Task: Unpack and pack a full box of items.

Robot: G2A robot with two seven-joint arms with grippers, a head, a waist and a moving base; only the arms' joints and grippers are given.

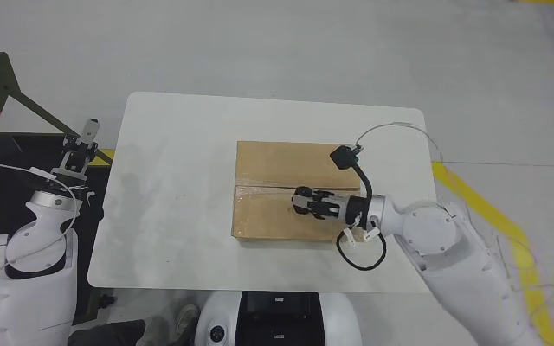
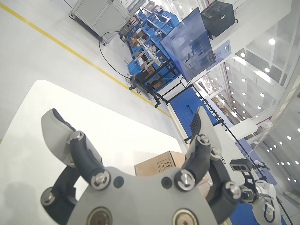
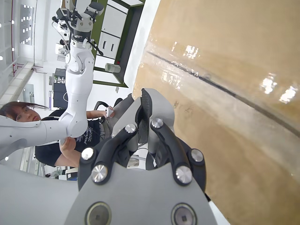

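Observation:
A closed brown cardboard box [image 1: 277, 169] lies in the middle of the white table [image 1: 173, 190]. Glossy clear tape runs along its centre seam [image 3: 211, 80], which shows as a dark line. My right gripper [image 1: 299, 201] rests low over the box top, on the near side of the seam; its fingers [image 3: 143, 94] are shut together with nothing between them. My left gripper [image 1: 86, 134] is held up beyond the table's left edge, away from the box [image 2: 161, 162]. It stands open [image 2: 126, 111] and empty.
A dark green frame [image 1: 26, 99] stands off the table's left side near the left arm. A yellow floor line [image 1: 485, 208] runs past the right edge. Bare table surface [image 2: 70, 104] lies left of the box. A small black camera [image 1: 344, 157] sticks up from the right wrist.

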